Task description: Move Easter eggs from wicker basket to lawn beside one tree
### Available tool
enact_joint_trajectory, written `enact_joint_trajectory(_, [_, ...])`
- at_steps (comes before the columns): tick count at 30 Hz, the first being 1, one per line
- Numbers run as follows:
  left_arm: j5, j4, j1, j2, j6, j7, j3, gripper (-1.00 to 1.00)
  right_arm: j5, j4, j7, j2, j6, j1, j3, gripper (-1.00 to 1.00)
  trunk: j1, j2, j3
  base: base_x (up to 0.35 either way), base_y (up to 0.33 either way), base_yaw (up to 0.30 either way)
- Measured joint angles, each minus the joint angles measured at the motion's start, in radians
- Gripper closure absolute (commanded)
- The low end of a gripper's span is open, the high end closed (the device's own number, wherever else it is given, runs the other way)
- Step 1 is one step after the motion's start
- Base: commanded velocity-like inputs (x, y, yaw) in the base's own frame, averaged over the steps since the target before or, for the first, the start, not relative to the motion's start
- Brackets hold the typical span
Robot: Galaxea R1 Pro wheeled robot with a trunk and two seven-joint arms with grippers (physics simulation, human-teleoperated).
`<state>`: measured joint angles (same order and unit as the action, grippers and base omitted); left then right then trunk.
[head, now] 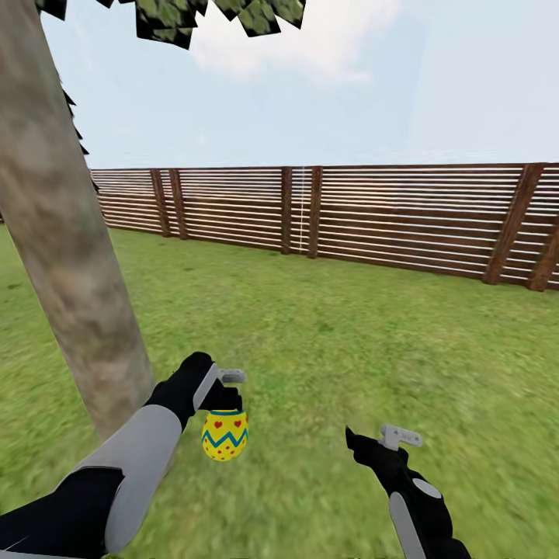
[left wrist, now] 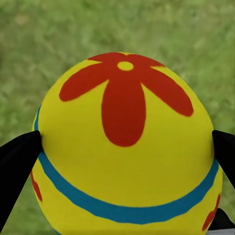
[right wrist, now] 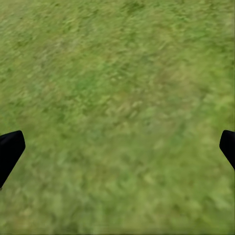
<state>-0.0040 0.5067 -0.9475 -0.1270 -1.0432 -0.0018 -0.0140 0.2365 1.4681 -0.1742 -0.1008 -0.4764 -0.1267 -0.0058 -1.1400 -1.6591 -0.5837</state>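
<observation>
Tree (head: 74,256) fills left side of head view, trunk leaning, base at lower left on the lawn (head: 349,334). Left gripper (head: 225,407) at lower centre-left, just right of trunk base, 1 egg (head: 224,435) clamped between its fingers, hanging below it. Right gripper (head: 373,449) lower right, apart, fingers spread. Fence (head: 349,217) across mid-frame behind.

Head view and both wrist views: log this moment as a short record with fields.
setting: mottled green lawn bounded by a brown slatted wooden fence
tree: thick grey-beige trunk at the robot's left
left claw: shut on a yellow Easter egg with a blue-green zigzag band and red marks
egg detail: red flower mark on the end facing the left wrist camera
egg height: appears held above the grass, near the trunk
right claw: open, nothing between its fingers, grass beyond
</observation>
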Motion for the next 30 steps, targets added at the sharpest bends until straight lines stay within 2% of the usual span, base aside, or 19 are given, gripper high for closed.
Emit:
enact_joint_trajectory(9, [0.0, 0.0, 0.001, 0.001, 0.079, 0.0, 0.001, 1.0, 0.0, 0.002, 0.0, 0.0, 0.0, 0.0, 0.0, -1.0, -0.035, -0.063, -0.043, 0.0, 0.0, 0.0])
enact_joint_trajectory(17, [0.0, -0.001, 0.001, 0.001, 0.169, 0.0, 0.047, 1.0, 0.0, 0.005, 0.0, 0.002, 0.0, 0.0, 0.001, -1.0, -0.065, -0.119, -0.081, 0.0, 0.0, 0.0])
enact_joint_trajectory(30, [0.0, -0.002, 0.001, 0.002, 0.191, 0.0, 0.056, 1.0, 0.0, 0.005, 0.0, 0.0, 0.0, 0.0, 0.002, -1.0, -0.115, -0.21, -0.143, 0.0, 0.0, 0.0])
